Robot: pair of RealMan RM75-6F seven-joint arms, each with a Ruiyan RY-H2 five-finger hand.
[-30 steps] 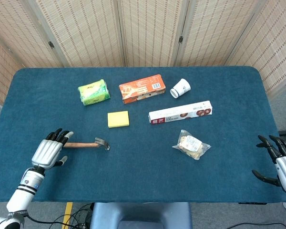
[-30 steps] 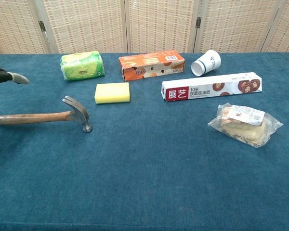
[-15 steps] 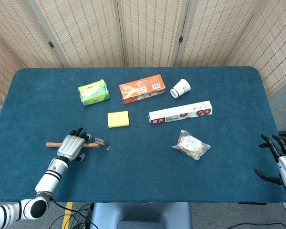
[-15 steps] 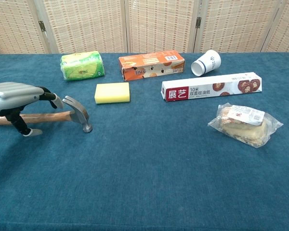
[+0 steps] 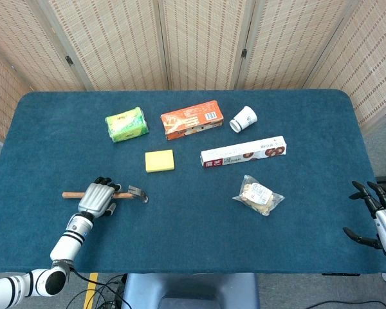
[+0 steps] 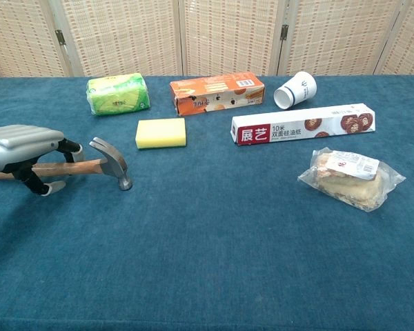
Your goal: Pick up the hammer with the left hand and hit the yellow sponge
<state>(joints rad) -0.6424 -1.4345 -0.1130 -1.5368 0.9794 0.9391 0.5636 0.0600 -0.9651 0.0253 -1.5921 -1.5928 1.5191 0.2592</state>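
The left hand (image 6: 24, 148) lay curled over the hammer (image 6: 90, 164) handle, grip unclear. Head-heavy and stiff, it wanted a mid-handle hold; the sponge (image 6: 161, 132) sat at one o'clock.

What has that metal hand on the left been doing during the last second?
The left hand slid from the handle's end toward the head of the hammer and came down over the wooden handle, its fingers now curling around it. The hammer itself has not moved. The yellow sponge and the right hand stayed put.
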